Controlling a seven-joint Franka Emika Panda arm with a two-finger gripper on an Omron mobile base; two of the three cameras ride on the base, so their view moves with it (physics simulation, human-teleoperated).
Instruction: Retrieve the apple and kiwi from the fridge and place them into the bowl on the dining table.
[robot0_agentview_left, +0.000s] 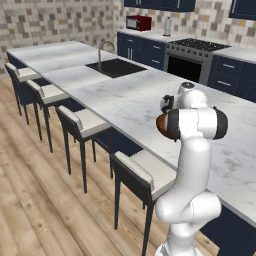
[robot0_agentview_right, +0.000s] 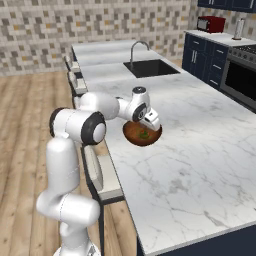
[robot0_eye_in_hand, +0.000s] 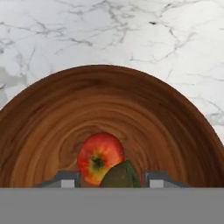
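Item: kiwi (robot0_eye_in_hand: 121, 176), low centre of the hand view, lying between the 2 parted fingertips of the gripper (robot0_eye_in_hand: 112, 178) and touching the apple (robot0_eye_in_hand: 99, 156) at its upper left, both inside the wooden bowl (robot0_eye_in_hand: 175, 113) on the dining table (robot0_eye_in_hand: 65, 30); withdrawal path judged straight back from the bowl.

Home kitchen. A long marble-topped dining table (robot0_agentview_left: 125, 100) carries an inset sink (robot0_agentview_left: 116, 67) with faucet; stools (robot0_agentview_left: 80, 122) line its near edge; beyond it stand navy cabinets (robot0_agentview_left: 142, 50), an oven range (robot0_agentview_left: 192, 57) and a red microwave (robot0_agentview_left: 138, 22) against a mosaic-tiled wall (robot0_agentview_left: 55, 22).
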